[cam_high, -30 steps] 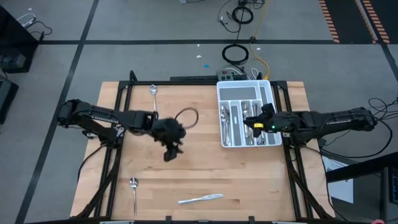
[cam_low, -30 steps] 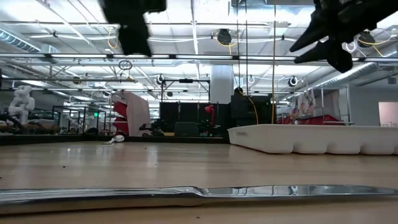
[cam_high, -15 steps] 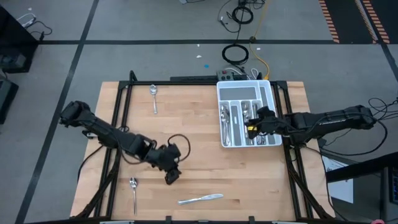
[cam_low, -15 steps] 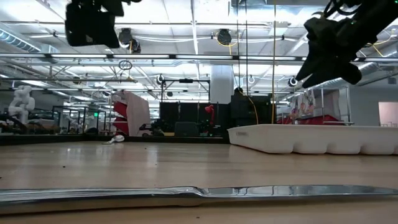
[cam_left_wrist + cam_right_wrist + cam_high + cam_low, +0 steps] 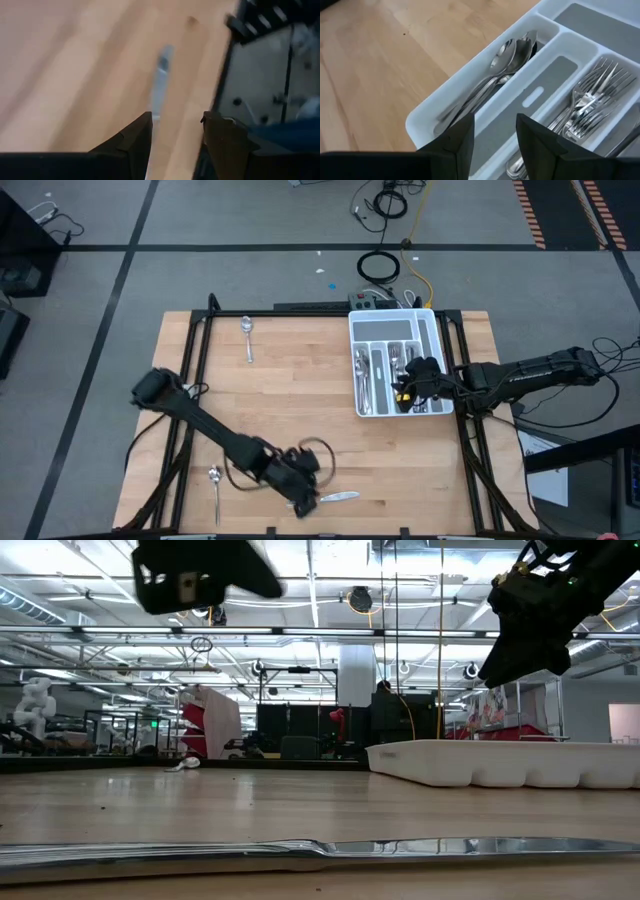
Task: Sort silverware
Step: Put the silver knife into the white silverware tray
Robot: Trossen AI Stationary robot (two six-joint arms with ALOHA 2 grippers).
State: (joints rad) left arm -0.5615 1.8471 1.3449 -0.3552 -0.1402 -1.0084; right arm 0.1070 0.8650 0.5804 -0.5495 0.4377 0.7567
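Tray (image 5: 440, 330) at table (image 5: 320, 380) two o'clock holding spoons (image 5: 363, 385) and forks (image 5: 400, 362); one spoon (image 5: 247, 332) at eleven, another (image 5: 215, 485) at seven, knife (image 5: 335, 498) at six.

I count three loose pieces on my worktop (image 5: 300, 400): one spoon (image 5: 248, 336) near the far edge toward the left corner, one spoon (image 5: 215, 488) near the near edge on the left, and one knife (image 5: 335, 497) along the near edge, about midway. There is one white tray (image 5: 437, 340) at the far right corner, with several long compartments; I cannot count them for certain. In it I see a stack of spoons (image 5: 512, 52) in one compartment and a bunch of forks (image 5: 592, 100) in another, too tangled for me to number. I have two claws, left (image 5: 305, 502) and right (image 5: 405, 385).
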